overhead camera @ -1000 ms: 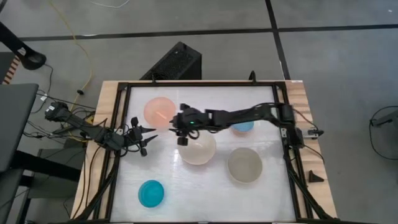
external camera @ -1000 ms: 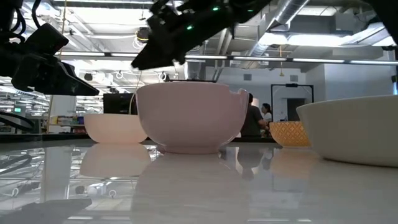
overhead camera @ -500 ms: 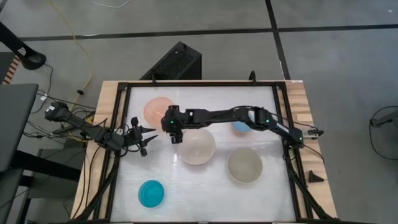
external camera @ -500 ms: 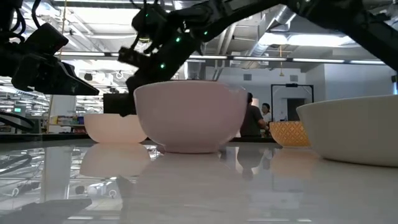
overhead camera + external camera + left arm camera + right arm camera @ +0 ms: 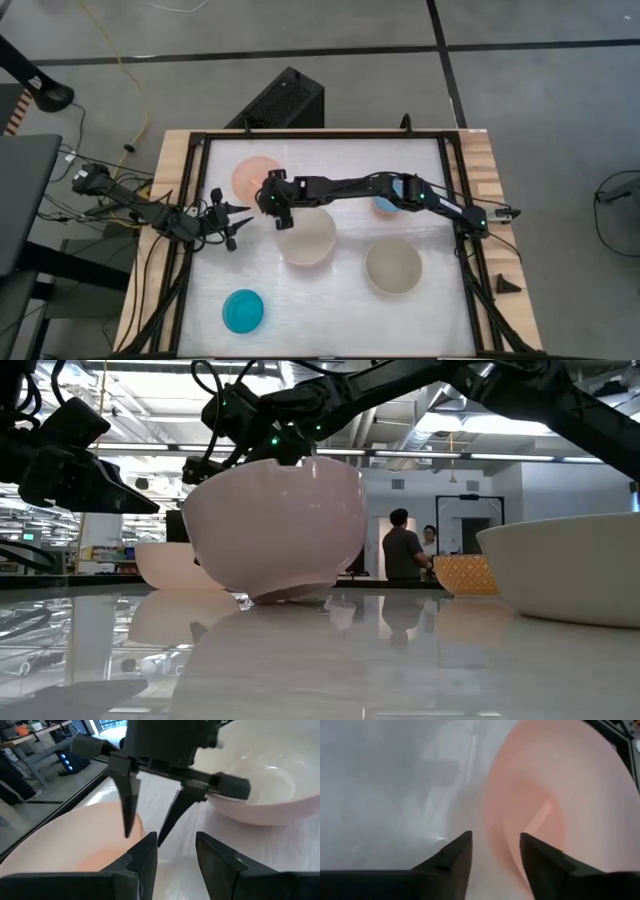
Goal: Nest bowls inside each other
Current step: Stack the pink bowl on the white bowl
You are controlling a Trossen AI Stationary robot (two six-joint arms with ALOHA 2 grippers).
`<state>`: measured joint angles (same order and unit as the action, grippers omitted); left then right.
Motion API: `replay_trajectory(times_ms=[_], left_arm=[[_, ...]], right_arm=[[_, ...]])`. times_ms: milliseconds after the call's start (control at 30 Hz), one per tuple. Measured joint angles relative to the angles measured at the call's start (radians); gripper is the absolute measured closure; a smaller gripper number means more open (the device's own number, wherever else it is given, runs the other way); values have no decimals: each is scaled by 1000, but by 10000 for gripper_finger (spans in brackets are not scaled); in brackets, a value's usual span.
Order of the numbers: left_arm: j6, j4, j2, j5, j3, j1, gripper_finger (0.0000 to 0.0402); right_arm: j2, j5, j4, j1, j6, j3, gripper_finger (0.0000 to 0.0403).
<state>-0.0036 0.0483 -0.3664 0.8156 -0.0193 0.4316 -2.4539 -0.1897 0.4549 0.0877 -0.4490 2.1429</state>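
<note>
The cream-white bowl [image 5: 305, 238] stands tipped in the table's middle, resting on one edge of its base [image 5: 290, 593]. My right gripper [image 5: 277, 212] is at its far-left rim, fingers open and pointing down, with the salmon-orange bowl's near rim showing between the tips [image 5: 144, 832]. Just beyond lies the salmon-orange bowl [image 5: 252, 176], which fills much of the right wrist view [image 5: 555, 805]. My left gripper [image 5: 238, 221] waits open at the left. The grey-beige bowl [image 5: 393, 265], cyan bowl [image 5: 243, 310] and light blue bowl [image 5: 388, 205], partly under the right arm, sit apart. My right gripper meets the cream-white bowl's far-left rim [image 5: 227, 802] with the outer side of one finger and its mount; no finger is inside the bowl. It comes from above, slanting down toward the table's left. The bowl leans toward the left, its rim low on the gripper's side.
A black frame [image 5: 200, 140] runs around the white tabletop. Bare table lies between the cyan bowl and the grey-beige bowl. A black box [image 5: 280, 100] stands behind the far edge. In the low view, people [image 5: 402, 550] stand in the room beyond.
My right gripper has gone down and toward the table's left edge, rolling as it went, to the cream-white bowl's far-left rim. The bowl, upright before, has tipped over toward the left and slid a little leftward.
</note>
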Motion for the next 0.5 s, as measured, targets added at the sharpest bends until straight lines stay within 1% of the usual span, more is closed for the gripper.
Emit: replay_trajectory(times_ms=[67,267,300,400,500], left_arm=[[0,0,0,0,0,0,276],[0,0,0,0,0,0,276],[0,0,0,0,0,0,276],[0,0,0,0,0,0,276],[0,-1,0,0,0,0,276]], right_arm=[[0,4,-3,-2,-9,0,242],[0,5,14,-2,-26,-1,362],[0,4,13,-3,-39,-1,374],[9,2,20,-4,-48,-1,375],[35,-31,44,-13,-51,-2,370]])
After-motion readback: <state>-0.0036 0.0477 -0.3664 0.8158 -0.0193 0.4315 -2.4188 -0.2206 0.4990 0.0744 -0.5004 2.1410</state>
